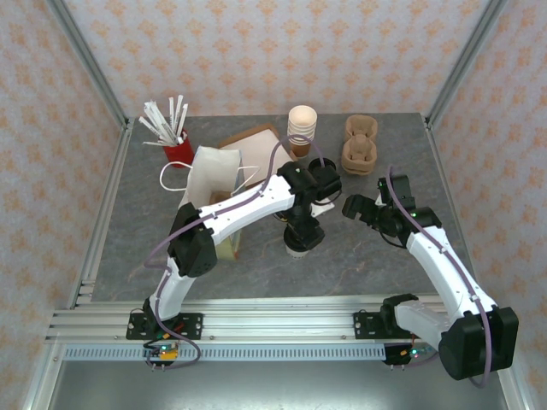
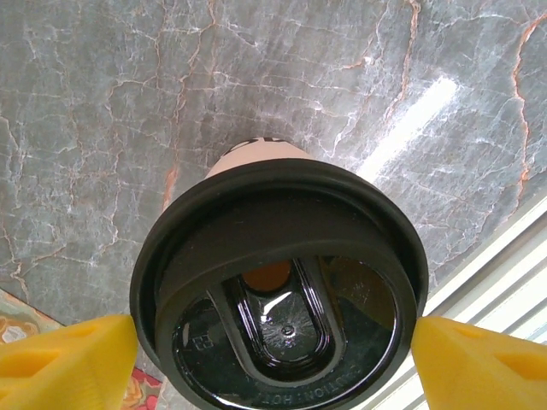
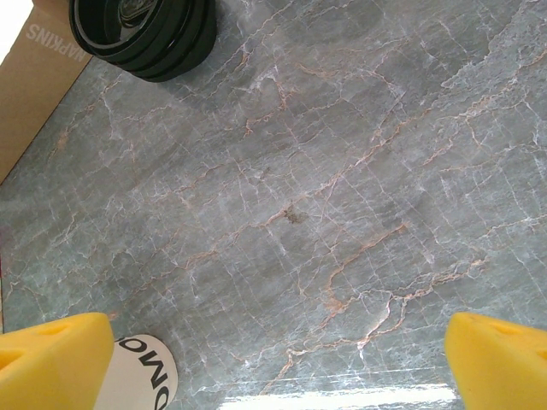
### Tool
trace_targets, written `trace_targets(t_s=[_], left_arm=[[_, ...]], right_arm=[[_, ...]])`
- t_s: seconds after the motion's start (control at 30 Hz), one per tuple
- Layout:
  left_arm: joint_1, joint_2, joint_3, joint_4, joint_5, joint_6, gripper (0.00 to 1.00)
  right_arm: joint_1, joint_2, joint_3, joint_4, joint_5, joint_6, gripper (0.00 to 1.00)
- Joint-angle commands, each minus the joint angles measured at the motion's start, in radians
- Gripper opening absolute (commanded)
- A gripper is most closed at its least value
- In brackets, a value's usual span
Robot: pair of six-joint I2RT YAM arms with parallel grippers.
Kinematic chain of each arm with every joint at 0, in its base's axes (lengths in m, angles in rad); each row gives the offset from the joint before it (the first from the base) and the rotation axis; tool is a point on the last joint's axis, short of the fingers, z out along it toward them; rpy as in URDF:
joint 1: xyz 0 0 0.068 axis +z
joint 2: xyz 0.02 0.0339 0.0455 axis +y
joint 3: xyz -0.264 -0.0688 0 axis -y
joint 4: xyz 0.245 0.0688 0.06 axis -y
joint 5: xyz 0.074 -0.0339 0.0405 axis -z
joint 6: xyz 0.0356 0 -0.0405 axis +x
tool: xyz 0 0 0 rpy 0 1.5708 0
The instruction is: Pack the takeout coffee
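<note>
**Left gripper** (image 2: 275,333): clenched on the coffee (image 2: 278,256). One yellow finger (image 2: 73,359) meets the rim of the black lid (image 2: 179,256) on each side. The wrist camera looks straight down on the lid, with the cream cup wall showing below it. Whether the cup base is on the table (image 1: 359,265) or clear of it cannot be told.

**Coffee, location:** about the middle of the table, directly under the left gripper. It is right of the white bag (image 1: 212,175) and nearer than the loose lids (image 3: 145,30).

**Right gripper** (image 3: 273,359): released, fingers wide apart, with bare marbled table between them. In the top view it hangs just right of the left gripper, apart from the coffee. A white piece with black lettering (image 3: 141,376) lies beside its left finger.

**Other items:**
- The napkin box (image 1: 252,139) is at the far side, beside the bag. The loose lids sit stacked just right of it.
- The cup stack (image 1: 302,126), cream and lidless, stands far centre.
- The pulp carriers (image 1: 360,143) are at far right.
- The red cup (image 1: 177,152), holding white sticks, is at far left.
</note>
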Motion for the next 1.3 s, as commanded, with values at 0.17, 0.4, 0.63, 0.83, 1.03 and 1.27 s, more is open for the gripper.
trace_targets(t_s=[0.17, 0.4, 0.63, 0.83, 1.03, 1.27], left_arm=[[0.003, 0.029, 0.026, -0.030, -0.007, 0.015, 0.83], [0.002, 0.017, 0.055, -0.050, -0.033, 0.012, 0.84], [0.003, -0.006, 0.043, -0.045, -0.040, 0.008, 0.87], [-0.010, -0.009, 0.022, -0.033, -0.029, 0.006, 0.89], [-0.014, -0.004, 0.016, -0.041, -0.050, 0.003, 0.89], [-0.019, 0.004, 0.021, -0.043, -0.048, 0.005, 0.90]], right_arm=[[-0.001, 0.004, -0.011, 0.013, -0.010, -0.015, 1.00], [-0.001, 0.004, -0.017, 0.015, -0.011, -0.016, 1.00], [-0.002, 0.004, -0.020, 0.017, -0.014, -0.015, 1.00], [-0.001, 0.004, -0.023, 0.018, -0.013, -0.015, 1.00], [-0.001, 0.004, -0.025, 0.021, -0.017, -0.014, 1.00], [-0.001, 0.004, -0.026, 0.023, -0.020, -0.014, 1.00]])
